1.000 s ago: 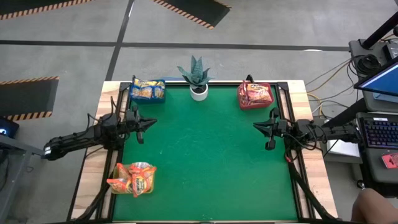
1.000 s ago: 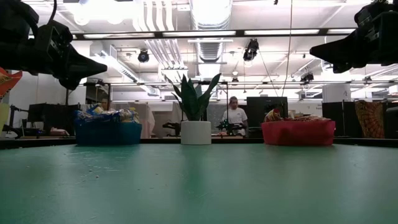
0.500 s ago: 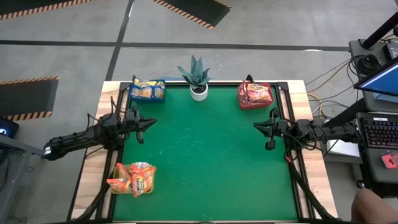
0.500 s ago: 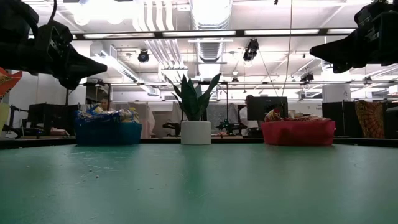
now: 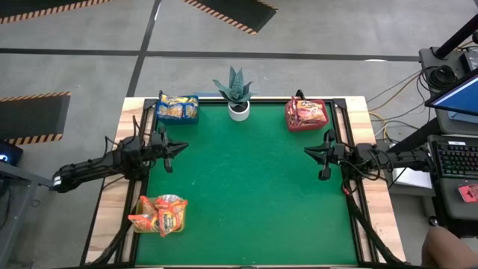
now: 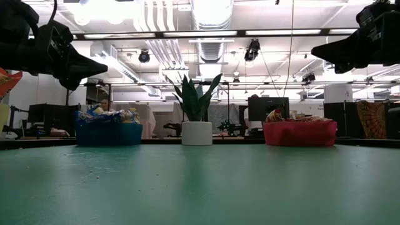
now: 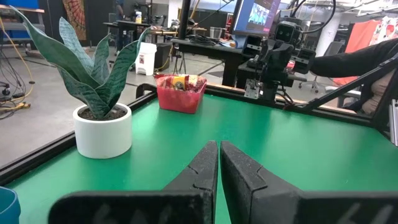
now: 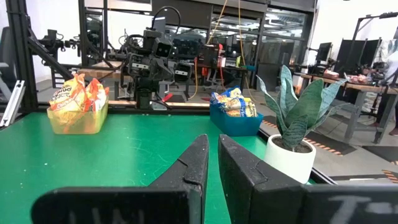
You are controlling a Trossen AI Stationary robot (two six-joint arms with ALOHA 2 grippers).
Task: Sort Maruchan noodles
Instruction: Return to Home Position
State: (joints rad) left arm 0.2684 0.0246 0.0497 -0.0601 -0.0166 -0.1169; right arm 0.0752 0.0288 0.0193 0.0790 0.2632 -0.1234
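Observation:
The Maruchan noodles lie sorted in three bins. Yellow packets fill the blue bin (image 5: 178,109) at the far left. Red packets sit in the red bin (image 5: 306,115) at the far right. Orange packets are heaped in the yellow-green bin (image 5: 160,214) at the near left. My left gripper (image 5: 183,148) hovers shut and level over the mat's left edge, holding nothing; its fingertips (image 7: 219,149) meet. My right gripper (image 5: 306,152) hovers shut and level over the right edge, also with nothing in it, its tips (image 8: 212,146) nearly together.
A potted plant in a white pot (image 5: 238,110) stands at the middle of the far edge between the blue and red bins. The green mat (image 5: 246,194) stretches between the arms. A laptop and keyboard (image 5: 457,157) sit off the table's right side.
Both arms have kept still. In the low view, a person seen in the room behind the plant has moved out of sight.

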